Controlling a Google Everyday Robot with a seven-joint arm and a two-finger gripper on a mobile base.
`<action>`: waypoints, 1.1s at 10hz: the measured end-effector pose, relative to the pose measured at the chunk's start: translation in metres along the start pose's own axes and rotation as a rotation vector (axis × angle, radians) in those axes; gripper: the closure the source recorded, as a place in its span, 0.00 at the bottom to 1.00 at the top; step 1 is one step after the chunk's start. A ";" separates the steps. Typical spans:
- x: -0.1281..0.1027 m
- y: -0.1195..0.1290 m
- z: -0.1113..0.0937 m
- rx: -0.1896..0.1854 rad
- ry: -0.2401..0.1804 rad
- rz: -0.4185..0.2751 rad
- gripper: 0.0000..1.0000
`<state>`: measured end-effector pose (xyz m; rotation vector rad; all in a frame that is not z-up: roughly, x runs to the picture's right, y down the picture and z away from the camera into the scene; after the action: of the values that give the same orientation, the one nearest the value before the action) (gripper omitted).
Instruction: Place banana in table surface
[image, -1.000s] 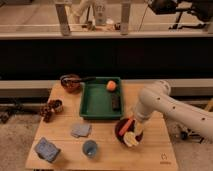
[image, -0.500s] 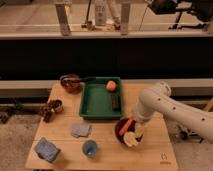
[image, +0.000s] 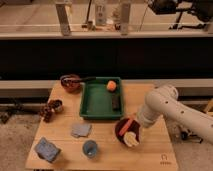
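The pale banana lies at the near rim of a dark red bowl, beside an orange carrot stick. The bowl stands on the light-brown table surface, right of centre. My white arm reaches in from the right and bends down to the bowl. The gripper hangs just over the bowl's right side, close above the banana and open. I cannot make out any contact between it and the banana.
A green tray behind the bowl holds a round orange fruit and a dark block. A brown bowl stands at the back left, a brown clump at the left edge. A grey cloth, blue cup and blue packet lie in front.
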<state>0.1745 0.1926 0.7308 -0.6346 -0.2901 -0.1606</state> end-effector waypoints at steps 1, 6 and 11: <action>-0.001 0.003 0.002 -0.001 -0.011 -0.012 0.20; 0.004 0.029 0.017 -0.014 -0.061 -0.048 0.20; -0.005 0.037 0.025 -0.027 -0.099 -0.092 0.20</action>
<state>0.1732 0.2372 0.7280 -0.6578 -0.4131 -0.2224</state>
